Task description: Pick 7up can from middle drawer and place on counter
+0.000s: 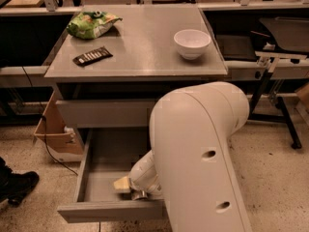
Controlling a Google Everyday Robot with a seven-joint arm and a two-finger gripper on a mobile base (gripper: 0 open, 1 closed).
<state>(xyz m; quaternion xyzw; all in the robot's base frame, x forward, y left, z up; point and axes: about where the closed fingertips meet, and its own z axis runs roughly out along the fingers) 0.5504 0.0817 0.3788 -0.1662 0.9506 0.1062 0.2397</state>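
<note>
The middle drawer is pulled open below the counter, its flat grey front toward me. My gripper reaches down into the drawer near its front, with a pale tan part showing at its tip. A small silvery round thing shows right under it. I cannot tell whether that is the 7up can; no green and white label shows. My bulky white arm hides the right half of the drawer.
On the counter stand a white bowl, a green snack bag and a dark flat bar. The top drawer front is closed. A cardboard box and a black shoe are on the floor at left.
</note>
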